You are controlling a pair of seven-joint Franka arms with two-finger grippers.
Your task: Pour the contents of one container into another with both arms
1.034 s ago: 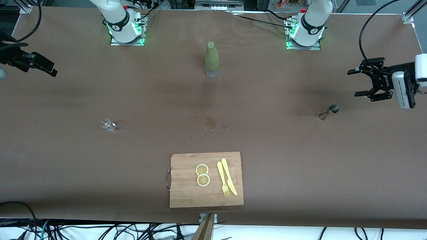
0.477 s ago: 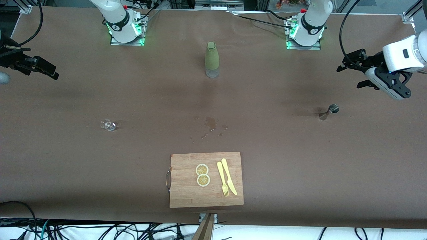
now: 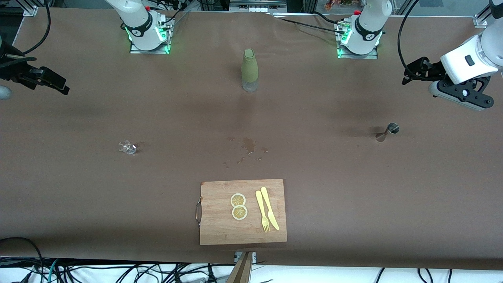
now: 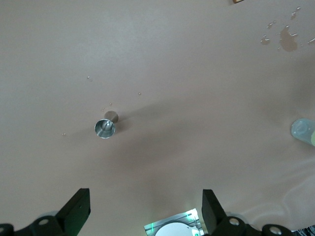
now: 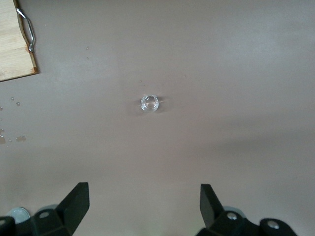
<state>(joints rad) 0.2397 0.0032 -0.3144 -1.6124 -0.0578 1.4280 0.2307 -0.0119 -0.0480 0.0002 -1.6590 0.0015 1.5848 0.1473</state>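
A tiny clear glass cup [image 3: 127,147] stands on the brown table toward the right arm's end; the right wrist view shows the cup [image 5: 149,103] from above. My right gripper [image 3: 58,83] hangs open and empty above the table's edge at that end, its own view showing the right gripper [image 5: 143,187] well clear of the cup. The small steel jigger [image 3: 387,132] stands toward the left arm's end, and the jigger [image 4: 105,128] shows in the left wrist view. High above the table by it, my left gripper [image 3: 415,72] is open and empty, as the left gripper [image 4: 144,192] shows.
A tall olive-green bottle [image 3: 249,68] stands mid-table near the bases. Spilled drops [image 3: 248,147] lie at the centre. Nearer the front camera a wooden cutting board [image 3: 220,230] carries two lemon slices [image 3: 238,206] and a yellow fork and knife [image 3: 267,212].
The left arm's wrist has turned and risen, carrying its open gripper away from the jigger toward the bases. The right gripper has barely shifted. Cup and jigger have not moved.
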